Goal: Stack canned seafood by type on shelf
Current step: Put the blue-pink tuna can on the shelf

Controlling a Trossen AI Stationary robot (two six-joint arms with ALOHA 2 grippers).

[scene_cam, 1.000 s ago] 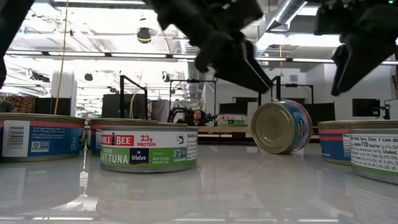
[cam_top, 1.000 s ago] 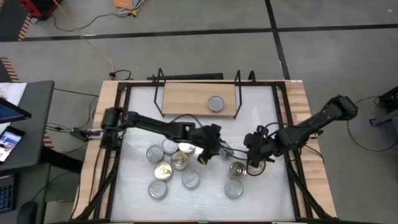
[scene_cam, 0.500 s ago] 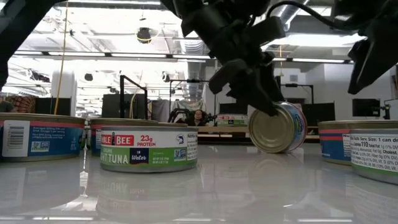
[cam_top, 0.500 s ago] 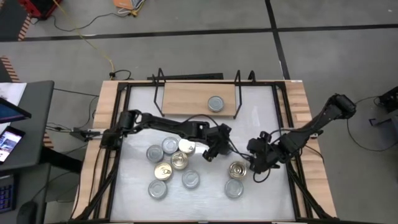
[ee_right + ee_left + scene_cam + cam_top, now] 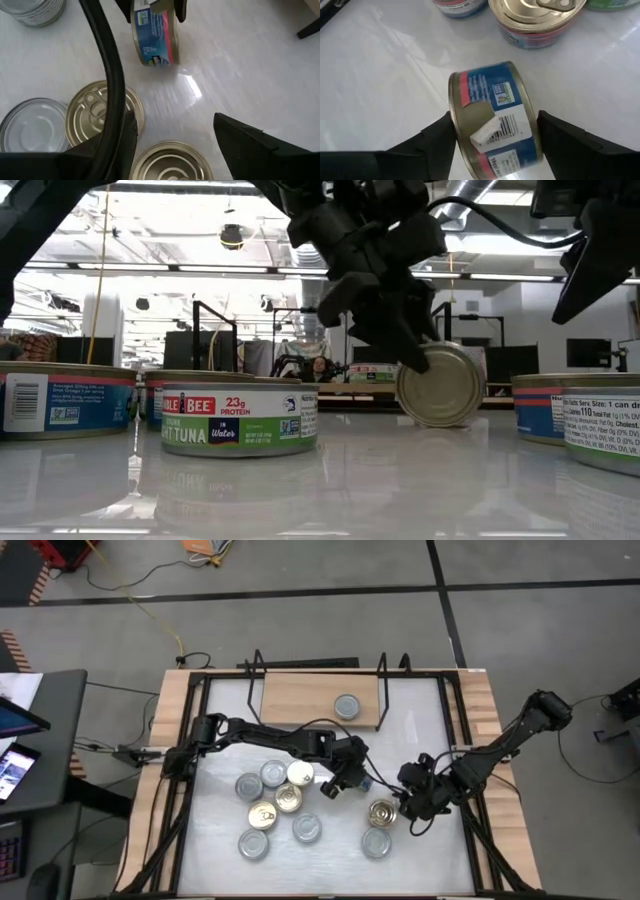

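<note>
Two fingers (image 5: 445, 135) straddle edge-standing tin (image 5: 492, 117), contact unclear
</note>
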